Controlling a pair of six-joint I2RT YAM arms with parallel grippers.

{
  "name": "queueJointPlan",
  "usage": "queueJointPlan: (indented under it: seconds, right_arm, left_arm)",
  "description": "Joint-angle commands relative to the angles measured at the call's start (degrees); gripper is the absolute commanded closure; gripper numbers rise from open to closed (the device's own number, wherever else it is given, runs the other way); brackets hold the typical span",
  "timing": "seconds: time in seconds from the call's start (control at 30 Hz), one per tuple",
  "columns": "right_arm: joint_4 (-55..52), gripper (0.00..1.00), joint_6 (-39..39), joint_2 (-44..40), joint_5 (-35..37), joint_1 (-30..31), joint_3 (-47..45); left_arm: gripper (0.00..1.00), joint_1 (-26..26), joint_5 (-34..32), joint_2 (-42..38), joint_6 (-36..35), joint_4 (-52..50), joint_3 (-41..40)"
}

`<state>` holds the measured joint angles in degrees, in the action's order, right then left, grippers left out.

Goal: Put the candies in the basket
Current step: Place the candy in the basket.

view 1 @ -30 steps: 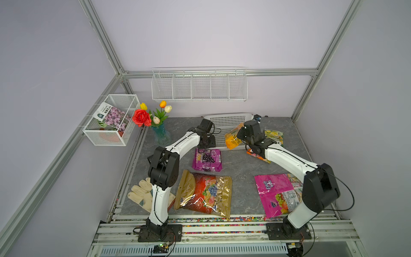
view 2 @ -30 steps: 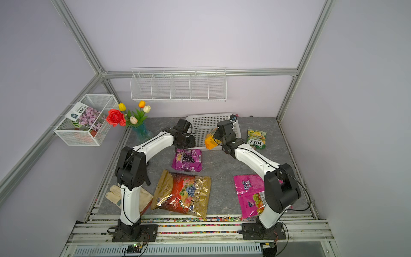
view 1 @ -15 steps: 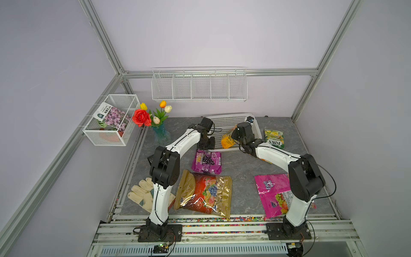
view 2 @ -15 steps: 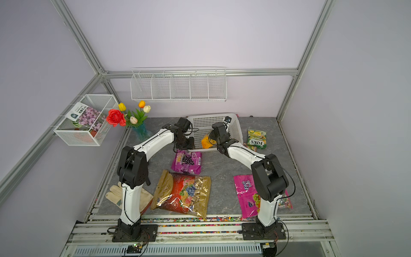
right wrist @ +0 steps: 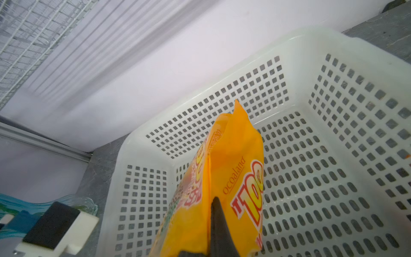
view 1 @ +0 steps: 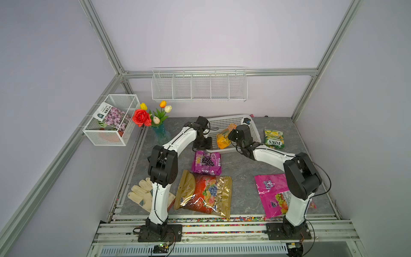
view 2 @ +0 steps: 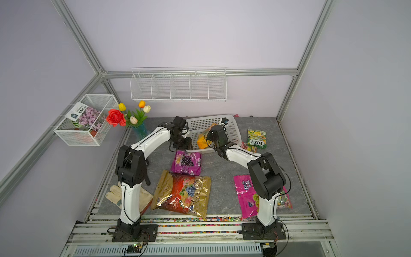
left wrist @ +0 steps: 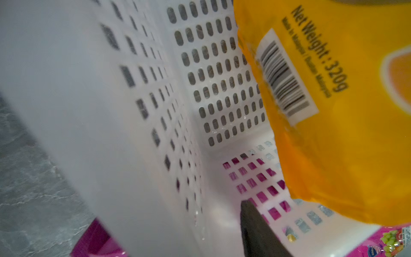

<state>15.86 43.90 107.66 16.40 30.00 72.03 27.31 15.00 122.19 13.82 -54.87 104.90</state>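
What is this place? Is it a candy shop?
Likely a robot practice booth, not a shop: two white arms bolted to a rail, bare walls in a metal frame, candy bags laid out.

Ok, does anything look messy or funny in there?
Yes. Tiny colourful beads lie scattered along the front rail, like a spill. The white basket sits crooked, not square with the back wall. The right gripper dangles the yellow candy bag inside it.
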Motion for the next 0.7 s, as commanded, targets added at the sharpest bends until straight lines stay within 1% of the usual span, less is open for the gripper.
queueJointPlan:
  seconds: [0.0, 0.07, 0.17, 0.3, 0.37, 0.43, 0.53, 0.6, 0.67]
  right_arm:
    - [6.66, 1.00, 3.86, 0.46, -0.52, 0.07, 3.77]
    - [8.37, 1.00, 5.91, 1.90, -0.98, 0.22, 5.63]
    - [10.68, 1.00, 7.29, 4.00, -0.26, 1.06, 8.28]
    - [12.65, 1.00, 7.83, 6.61, 0.68, 2.39, 11.33]
    - [14.21, 1.00, 6.65, 8.08, 0.80, 2.93, 12.07]
    - [15.73, 1.00, 4.72, 9.59, 1.28, 3.22, 11.97]
    - [17.40, 1.00, 2.42, 11.63, 1.87, 2.85, 10.41]
    - [17.36, 1.00, 0.67, 13.15, 0.44, 2.29, 9.72]
    - [15.08, 1.00, 0.50, 14.25, -1.30, 1.67, 9.62]
  left_arm:
    - [0.51, -0.04, 1.87, -0.24, -2.28, -4.09, -0.14]
    - [0.51, -0.28, 1.91, -0.01, -2.33, -4.61, 0.04]
    - [0.47, -0.63, 2.10, -0.87, -2.41, -4.34, -0.35]
    - [0.37, -1.44, 2.16, -2.80, -2.11, -3.75, -0.75]
    - [0.33, -1.94, 2.18, -3.66, -1.88, -3.62, -0.91]
    - [0.31, -2.34, 2.21, -4.73, -1.56, -3.44, -1.27]
    - [0.29, -2.61, 2.87, -6.37, -1.52, -2.81, -2.51]
    - [0.29, -2.61, 3.46, -7.23, -1.76, -2.52, -3.32]
    - [0.29, -2.61, 3.54, -7.50, -1.75, -2.58, -3.56]
